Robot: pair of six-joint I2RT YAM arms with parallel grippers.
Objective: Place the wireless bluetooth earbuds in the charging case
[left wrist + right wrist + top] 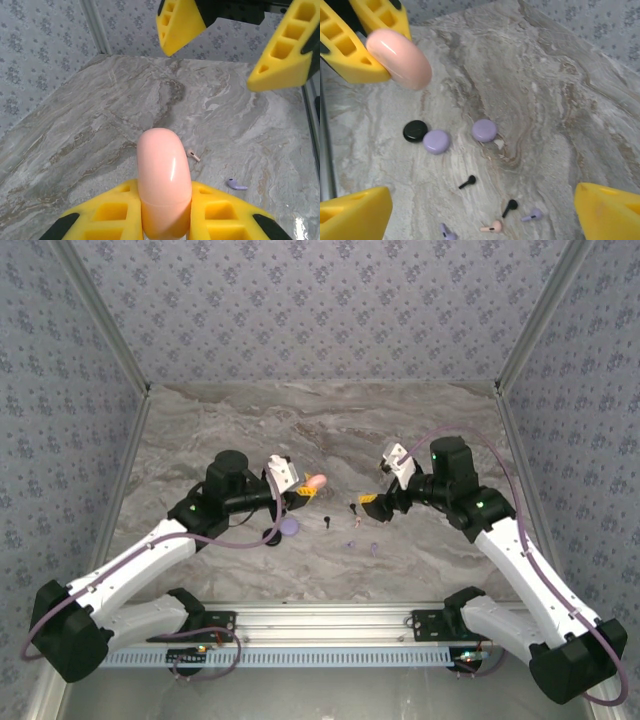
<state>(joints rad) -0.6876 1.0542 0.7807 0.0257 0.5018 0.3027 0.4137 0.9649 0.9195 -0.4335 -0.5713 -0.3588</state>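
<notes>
Case [162, 160] is clamped in the left tool [165, 200]. It is gripped by one end, so most of the rounded pink body is exposed past the pads [220, 215]. It is held clear of the desk [100, 125] and pointed toward the right tool [481, 210]. This is judged a presentation hold, with the free end kept reachable for the other arm.

Right tool is spread wide with nothing held. It is moving opposite the case, above the buds, and is judged staged for a pick or for the lid.

No bud is seated yet. All are loose on the desk, below the case and off toward its free end:
- black bud [467, 182]
- second black bud [509, 206]
- pink bud [492, 228]
- lavender bud [532, 216]
- second lavender bud [445, 231]

Closer under the case, a black disc [415, 131], a lavender disc [436, 141] and a second lavender disc [484, 130] are laid flat.

Not resolved:
- The clamped end of the case is buried between the pads.
- No hinge can be made out, but a seam shows near the pads and the lid is shut.
- The second lavender bud is cropped by the frame edge in the right wrist view.
- From the top camera the buds are reduced to specks, and colours can hardly be told there.
</notes>
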